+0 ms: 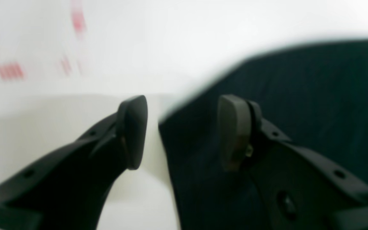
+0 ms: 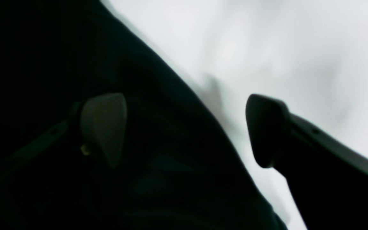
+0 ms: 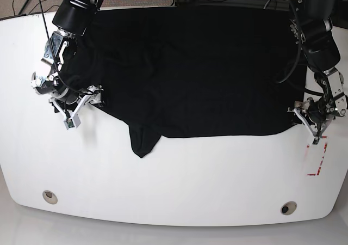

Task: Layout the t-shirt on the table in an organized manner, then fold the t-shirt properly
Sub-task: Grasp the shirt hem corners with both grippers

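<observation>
Straddling the t-shirt (image 1: 299, 105) edge, left claw (image 1: 184, 131) gapes.

The black t-shirt (image 3: 190, 65) lies spread flat over the far half of the white glossy desk (image 3: 163, 190), reaching its far edge; its near hem runs almost straight; one pointed flap hangs toward the near edge, left of the middle.

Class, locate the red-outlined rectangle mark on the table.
In the base view the red mark sits near the table's right edge, just below the left gripper and the t-shirt's corner.
</observation>
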Controlling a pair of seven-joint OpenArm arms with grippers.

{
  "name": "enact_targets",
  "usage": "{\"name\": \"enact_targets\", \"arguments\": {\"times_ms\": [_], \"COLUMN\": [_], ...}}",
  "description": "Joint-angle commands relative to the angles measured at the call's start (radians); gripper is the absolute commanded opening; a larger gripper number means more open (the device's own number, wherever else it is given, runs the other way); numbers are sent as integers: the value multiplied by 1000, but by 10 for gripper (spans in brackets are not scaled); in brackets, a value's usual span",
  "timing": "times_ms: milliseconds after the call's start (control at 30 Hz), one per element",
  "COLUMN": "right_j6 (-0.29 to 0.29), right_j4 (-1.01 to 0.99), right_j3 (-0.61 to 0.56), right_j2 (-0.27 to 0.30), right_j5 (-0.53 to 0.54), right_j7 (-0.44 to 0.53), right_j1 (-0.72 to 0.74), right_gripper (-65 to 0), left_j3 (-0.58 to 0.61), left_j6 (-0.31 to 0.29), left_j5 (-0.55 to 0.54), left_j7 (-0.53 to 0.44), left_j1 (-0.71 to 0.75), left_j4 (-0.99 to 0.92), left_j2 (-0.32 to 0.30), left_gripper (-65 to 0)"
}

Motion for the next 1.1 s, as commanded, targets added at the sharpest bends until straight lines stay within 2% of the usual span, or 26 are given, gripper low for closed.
{"name": "enact_targets", "arguments": {"times_ms": [0, 267, 800, 867, 1067], "right_j6": [-1, -1, -1, -1, -1], "right_j4": [23, 25, 25, 25, 23], "right_j3": [4, 4, 3, 3, 3], "right_j2": [15, 27, 36, 36, 29], "right_j5": [9, 9, 9, 9, 9], "right_j7": [17, 17, 17, 17, 17], "right_j1": [19, 27, 33, 42, 56], "right_gripper": [-90, -90, -90, -90, -87], "left_j3": [-3, -3, 6, 6, 6], "left_j6": [-2, -2, -2, -2, -2], "left_j5": [-16, -16, -16, -16, -16], "left_j7": [-21, -23, -21, -23, -29], "left_j1": [-10, 33, 27, 27, 25], "left_j4": [17, 17, 18, 18, 18], "left_j2": [-17, -9, 83, 83, 85], "left_gripper": [-318, -318, -322, -354, -589]}}
